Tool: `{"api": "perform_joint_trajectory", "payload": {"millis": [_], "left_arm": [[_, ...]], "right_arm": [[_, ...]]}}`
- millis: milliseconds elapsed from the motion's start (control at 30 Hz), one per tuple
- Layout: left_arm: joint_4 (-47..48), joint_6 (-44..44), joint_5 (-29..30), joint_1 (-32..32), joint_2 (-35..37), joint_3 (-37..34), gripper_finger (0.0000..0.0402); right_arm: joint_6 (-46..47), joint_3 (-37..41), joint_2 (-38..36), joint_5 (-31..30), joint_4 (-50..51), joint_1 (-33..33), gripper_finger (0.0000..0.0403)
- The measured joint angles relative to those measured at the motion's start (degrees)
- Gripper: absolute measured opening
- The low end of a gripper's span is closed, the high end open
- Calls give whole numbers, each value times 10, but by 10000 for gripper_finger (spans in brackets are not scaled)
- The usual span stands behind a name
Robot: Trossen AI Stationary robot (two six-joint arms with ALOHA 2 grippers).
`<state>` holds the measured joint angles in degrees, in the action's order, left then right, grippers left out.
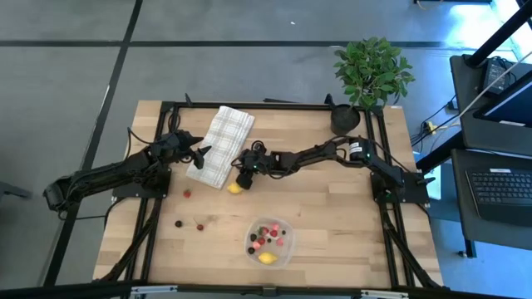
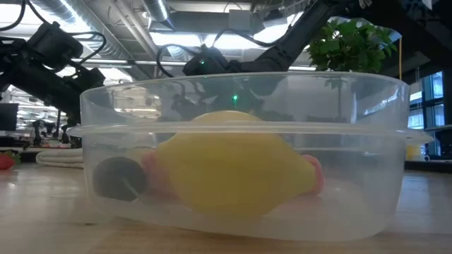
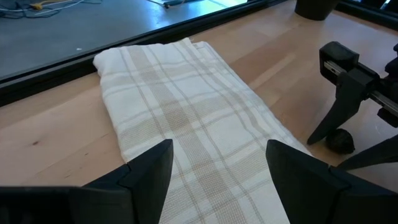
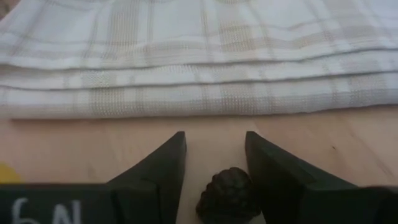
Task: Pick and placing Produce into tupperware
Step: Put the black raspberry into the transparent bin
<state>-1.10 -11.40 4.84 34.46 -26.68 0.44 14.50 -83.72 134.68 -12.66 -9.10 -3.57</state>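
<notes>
Produce (image 4: 227,193): dark bumpy berry | right hand (image 4: 214,163): apart around it | left hand (image 3: 217,165): apart

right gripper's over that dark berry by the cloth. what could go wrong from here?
1. The dark berry sits between the right gripper's open fingers; being small and round, it may squirt out as they close.
2. The folded checked cloth lies just ahead, so a forward drift could snag its edge.
3. The left gripper, also open, hangs over the same cloth close by; the arms could clash. A yellow lemon beside the berry could get knocked.
</notes>
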Motion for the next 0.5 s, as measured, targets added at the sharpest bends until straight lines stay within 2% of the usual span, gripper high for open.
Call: {"api": "perform_joint_trajectory", "payload": {"millis": [167, 500], "left_arm": [[0, 0, 0, 0, 0, 0, 250], [0, 0, 0, 0, -1, 0, 250]], "right_arm": [[-8, 0, -8, 3, 35, 1, 168], [-5, 0, -8, 3, 38, 1, 164]]}}
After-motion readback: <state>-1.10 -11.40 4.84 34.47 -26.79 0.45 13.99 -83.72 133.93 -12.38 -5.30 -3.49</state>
